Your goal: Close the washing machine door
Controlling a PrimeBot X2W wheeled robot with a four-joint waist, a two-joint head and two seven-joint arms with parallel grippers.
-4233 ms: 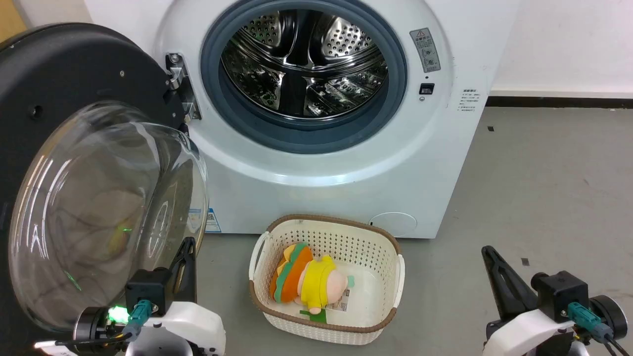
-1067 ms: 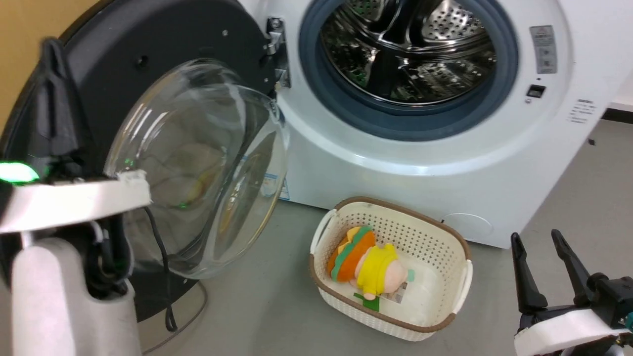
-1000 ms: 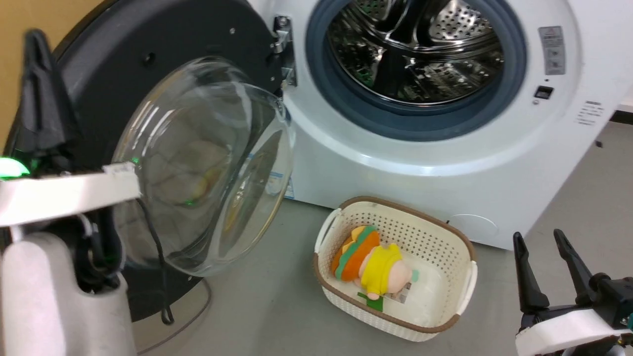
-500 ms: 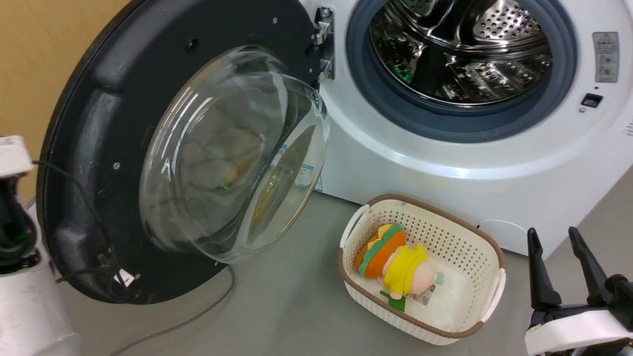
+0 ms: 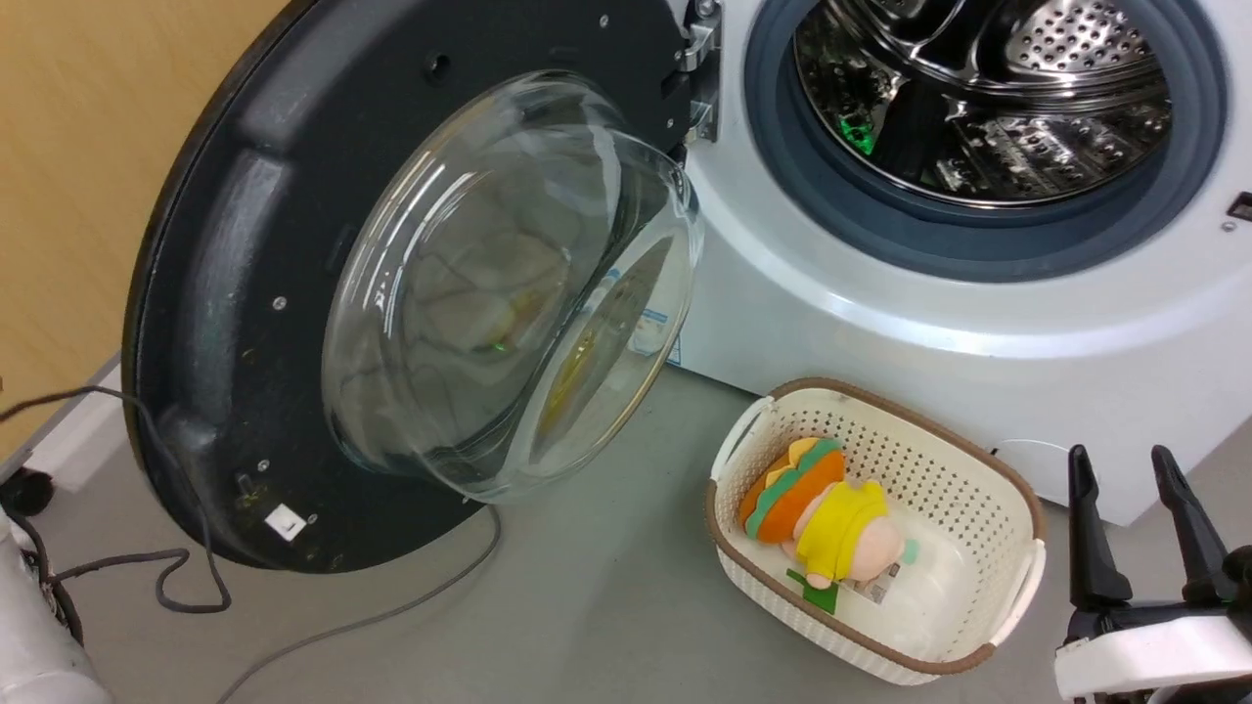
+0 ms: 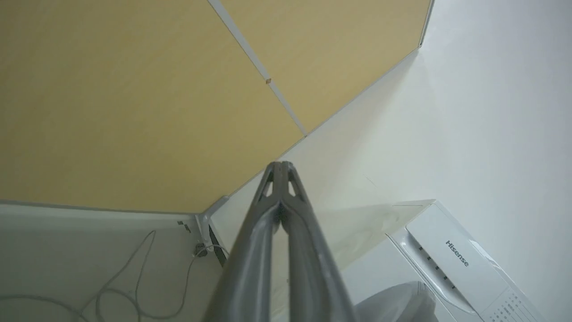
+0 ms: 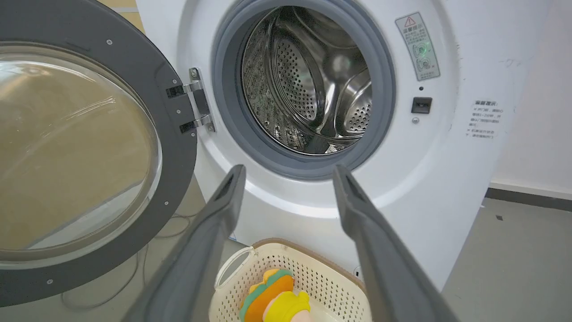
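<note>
Black-rimmed, the washing machine door [image 5: 225,293] hangs wide open at nine o'clock of the drum mouth [image 5: 978,244]; with left jaws pressed together and right jaws spread empty, your approach calls for getting behind it and pushing toward three o'clock.

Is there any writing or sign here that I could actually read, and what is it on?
"Hisense": on the top panel of the washing machine.
Warning sticker on its front: a red triangle sign; the text is too small to read.
Printed lines further right: too small.
Tag in the basket: too small.
</note>
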